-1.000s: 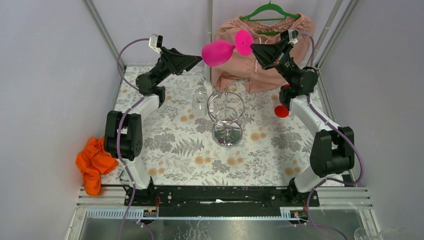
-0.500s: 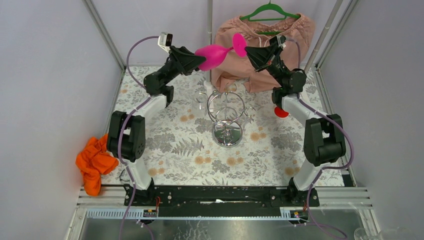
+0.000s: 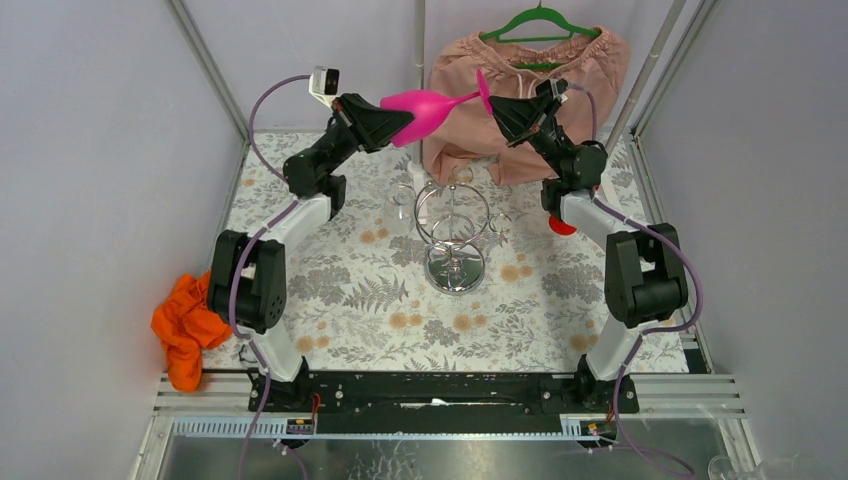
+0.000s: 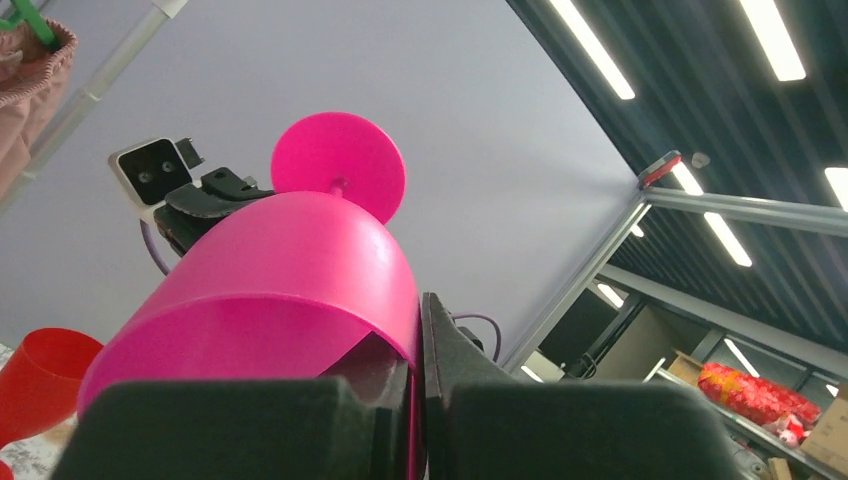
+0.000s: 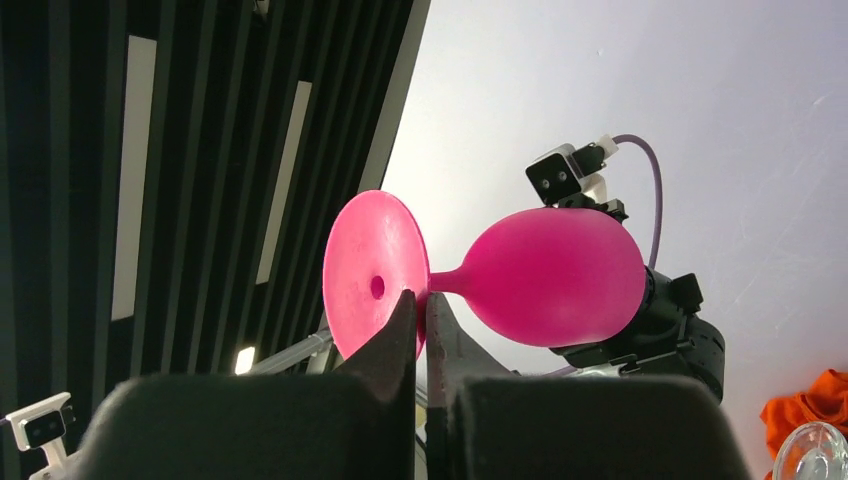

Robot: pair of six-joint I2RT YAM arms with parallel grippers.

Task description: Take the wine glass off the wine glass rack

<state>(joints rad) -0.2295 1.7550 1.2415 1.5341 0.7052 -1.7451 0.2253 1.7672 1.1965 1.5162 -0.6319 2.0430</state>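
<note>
A floral-patterned table (image 3: 350,290) sits between plain grey walls, with a dusty-pink garment (image 3: 540,75) hanging at the back and an orange cloth (image 3: 185,325) crumpled at the left edge.

The left gripper (image 3: 400,122), which stood open and clear of the glass a second ago, has moved in and closed. Its wrist view shows the thin wall of the pink wine glass (image 3: 430,103) pinched between the two fingers at the bowl's rim, with the bowl stretching away ahead of the jaws. The glass lies sideways in the air, spanning both grippers. The right gripper (image 3: 492,103) remains clamped on the round foot, whose edge is caught between its fingertips with the stem just beyond them.

The wine glass rack (image 3: 453,225) stands well below both sets of jaws, and the pink glass touches none of it.

The glass is therefore already off the rack, and this looks like a handover. With both arms gripping, the right could probably let go of the foot. Any pull before then would strain the stem.
</note>
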